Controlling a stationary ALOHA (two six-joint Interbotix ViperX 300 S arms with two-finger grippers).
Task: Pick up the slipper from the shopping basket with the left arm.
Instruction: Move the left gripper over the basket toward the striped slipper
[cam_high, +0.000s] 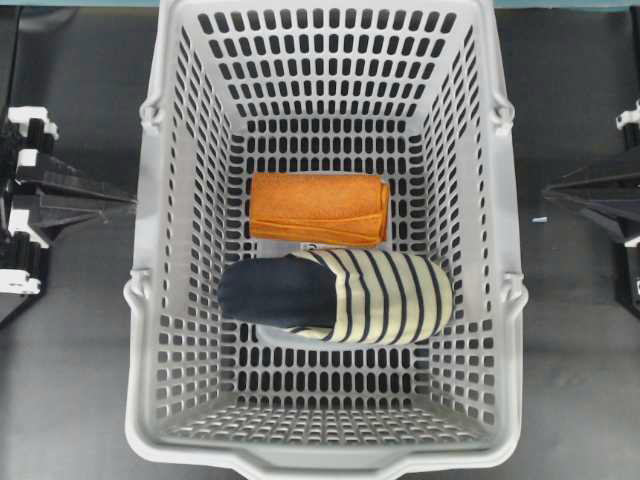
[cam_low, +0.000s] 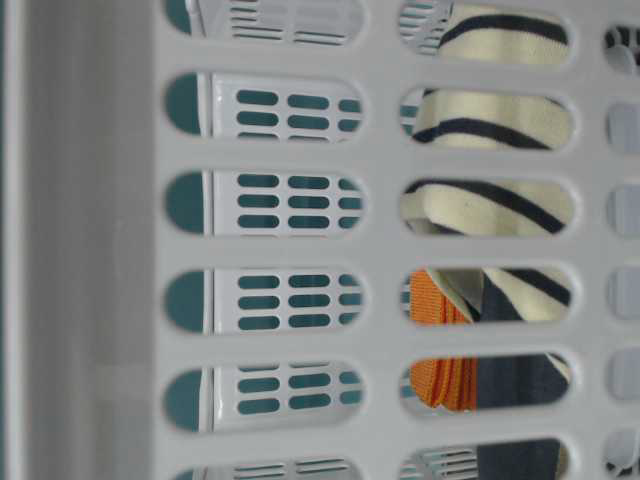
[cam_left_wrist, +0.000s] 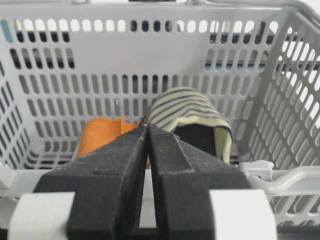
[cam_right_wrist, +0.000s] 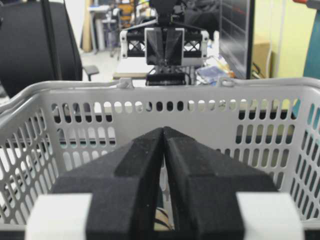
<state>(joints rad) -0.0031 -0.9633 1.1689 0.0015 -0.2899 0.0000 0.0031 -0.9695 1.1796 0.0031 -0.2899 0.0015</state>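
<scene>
The slipper (cam_high: 345, 295), cream with navy stripes and a dark navy insole, lies sole down on the floor of the light-grey shopping basket (cam_high: 150, 300), heel end to the left. In the left wrist view the slipper (cam_left_wrist: 187, 112) shows beyond the basket rim (cam_left_wrist: 280, 176), opening toward the camera. My left gripper (cam_high: 128, 203) sits outside the basket's left wall, shut and empty, tips (cam_left_wrist: 147, 126) touching. My right gripper (cam_high: 548, 190) rests outside the right wall, also shut, its tips (cam_right_wrist: 163, 129) together. Through the table-level wall slots striped slipper fabric (cam_low: 490, 205) is visible.
A folded orange cloth (cam_high: 318, 208) lies just behind the slipper on the basket floor, touching or nearly touching it. The basket's tall slotted walls surround both. The dark tabletop (cam_high: 70, 330) runs along either side of the basket.
</scene>
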